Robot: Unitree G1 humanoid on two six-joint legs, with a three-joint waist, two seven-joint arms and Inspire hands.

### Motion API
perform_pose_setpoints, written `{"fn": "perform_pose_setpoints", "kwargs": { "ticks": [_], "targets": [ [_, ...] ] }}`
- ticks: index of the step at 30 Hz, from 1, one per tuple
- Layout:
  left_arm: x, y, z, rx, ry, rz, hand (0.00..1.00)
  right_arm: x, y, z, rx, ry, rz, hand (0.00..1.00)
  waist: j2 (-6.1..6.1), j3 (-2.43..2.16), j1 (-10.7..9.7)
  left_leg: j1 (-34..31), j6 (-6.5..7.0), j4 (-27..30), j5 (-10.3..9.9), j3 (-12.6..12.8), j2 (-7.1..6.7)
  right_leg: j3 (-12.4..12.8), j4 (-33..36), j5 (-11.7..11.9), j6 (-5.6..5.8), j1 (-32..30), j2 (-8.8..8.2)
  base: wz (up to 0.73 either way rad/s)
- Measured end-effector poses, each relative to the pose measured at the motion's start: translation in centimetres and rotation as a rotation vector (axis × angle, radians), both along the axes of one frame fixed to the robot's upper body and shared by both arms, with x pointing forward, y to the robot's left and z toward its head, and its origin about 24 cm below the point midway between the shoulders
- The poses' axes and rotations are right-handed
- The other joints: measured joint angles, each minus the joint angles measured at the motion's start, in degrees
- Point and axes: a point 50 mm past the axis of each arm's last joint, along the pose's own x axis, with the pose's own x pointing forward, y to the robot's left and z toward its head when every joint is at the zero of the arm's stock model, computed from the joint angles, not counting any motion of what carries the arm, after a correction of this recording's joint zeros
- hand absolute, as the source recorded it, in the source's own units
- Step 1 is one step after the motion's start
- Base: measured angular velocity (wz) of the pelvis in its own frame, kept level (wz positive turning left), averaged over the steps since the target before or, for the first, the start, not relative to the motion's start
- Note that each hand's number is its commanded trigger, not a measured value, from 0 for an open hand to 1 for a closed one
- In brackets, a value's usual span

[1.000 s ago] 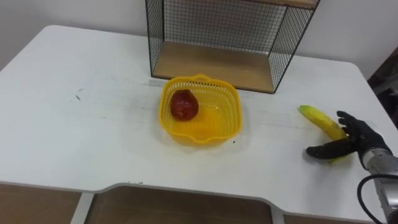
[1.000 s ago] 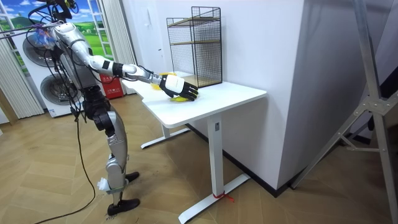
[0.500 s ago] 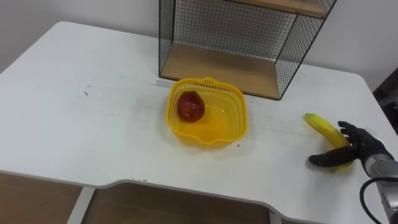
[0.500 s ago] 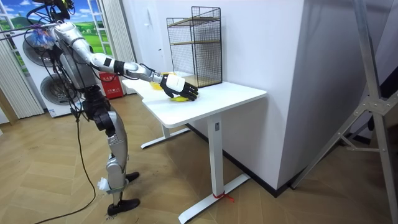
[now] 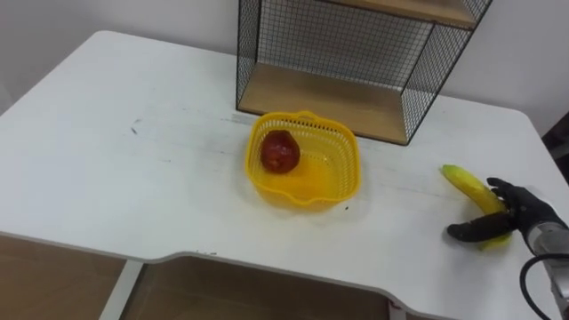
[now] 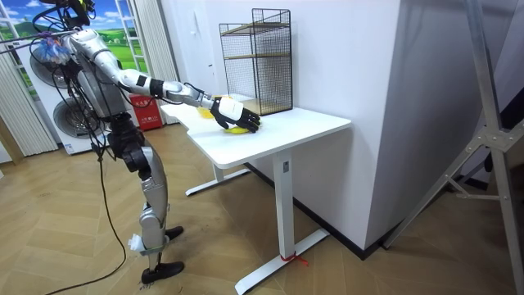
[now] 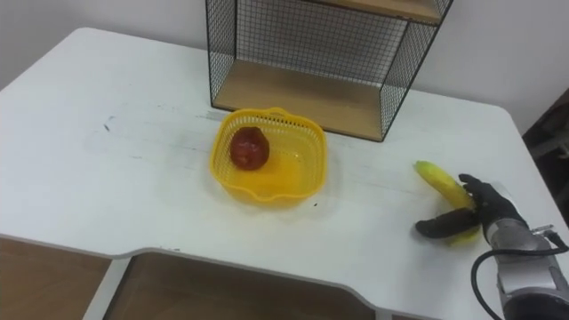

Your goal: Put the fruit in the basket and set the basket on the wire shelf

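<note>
The table (image 5: 107,178) carries everything I am working with, and I take the basket (image 5: 351,169) near its middle as my landmark. The wire shelf (image 5: 338,98) stands just behind the basket, with its wooden bottom board free. The banana (image 5: 467,184) lies on the table well to the right of the basket. A red fruit (image 5: 279,153) sits inside the basket, towards its left wall. My right robot hand (image 5: 523,212) is at the banana's near end, with the fingers and thumb open around it, so it is not yet clamped on the banana.

I judge the step in hand to be picking up the second fruit. The next move calls for gripping it, lifting it clear, carrying it left and releasing it over the basket without tipping the light basket.

The room view shows the robot standing at the table's edge with its right arm stretched far out, and the shelf's full height. The eye views alone show what is in the basket.
</note>
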Motion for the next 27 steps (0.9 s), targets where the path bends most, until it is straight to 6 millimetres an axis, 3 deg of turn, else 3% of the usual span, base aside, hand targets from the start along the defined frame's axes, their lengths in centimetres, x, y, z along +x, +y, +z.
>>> {"fn": "perform_pose_setpoints", "kwargs": {
  "ticks": [6,14,21,27],
  "targets": [
    [0.1,0.3,0.1,0.007,-0.004,-0.004,0.0,0.1,-0.3,0.3,-0.093,0.019,0.034,1.0,0.18,0.01,0.0,-0.05,0.02,0.1,-0.03,-0.03,0.01,0.08,-0.01,0.01,-0.01,0.02,0.02,0.0],
    [0.5,0.3,0.1,0.007,-0.014,-0.008,0.0,0.2,-1.0,1.1,-0.201,0.022,0.038,1.0,1.93,-0.07,0.06,-0.33,0.14,0.52,-0.13,-0.06,0.01,0.05,-0.01,0.01,-0.02,-0.05,0.01,0.0],
    [1.1,0.2,0.1,0.005,-0.023,-0.034,0.0,0.3,-0.9,1.0,-0.2,0.025,0.043,1.0,1.42,-0.14,0.06,-0.42,0.14,0.51,-0.12,-0.07,0.01,0.05,0.0,0.01,-0.02,-0.14,0.0,0.0],
    [1.5,-0.1,0.0,-0.004,-0.023,-0.069,0.0,0.5,-0.8,1.1,-0.183,0.02,0.036,1.0,1.03,0.09,-0.08,-0.56,0.15,0.6,-0.12,-0.06,0.02,0.1,0.0,0.01,-0.02,-0.26,0.01,0.0]
  ]
}}
